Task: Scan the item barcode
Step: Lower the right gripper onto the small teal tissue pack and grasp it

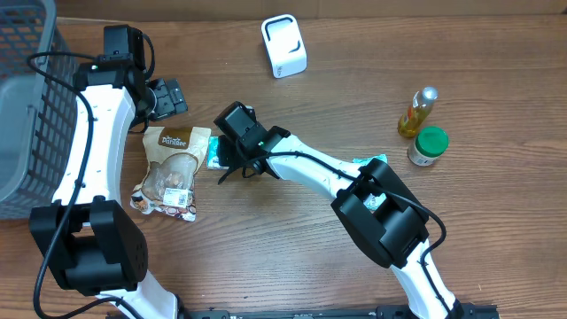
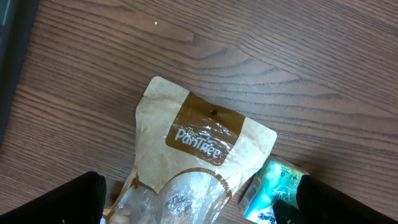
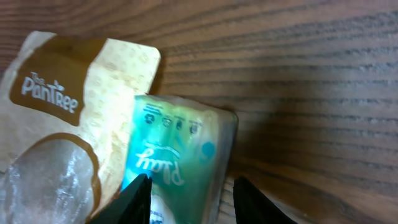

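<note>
A teal packet (image 1: 215, 157) (image 3: 180, 155) lies flat on the wooden table, its left edge against a tan PanTree snack bag (image 1: 170, 170) (image 2: 205, 149). My right gripper (image 1: 232, 164) (image 3: 189, 202) reaches down over the packet with one finger on each long side, still part open. The packet's barcode edge (image 2: 254, 198) shows in the left wrist view. My left gripper (image 1: 164, 97) (image 2: 199, 202) hangs wide open above the top of the snack bag and holds nothing. The white scanner (image 1: 283, 46) stands at the back of the table.
A grey wire basket (image 1: 22, 106) fills the left edge. A yellow oil bottle (image 1: 418, 111) and a green-lidded jar (image 1: 430, 146) stand at the right. Another teal item (image 1: 368, 162) peeks out from under the right arm.
</note>
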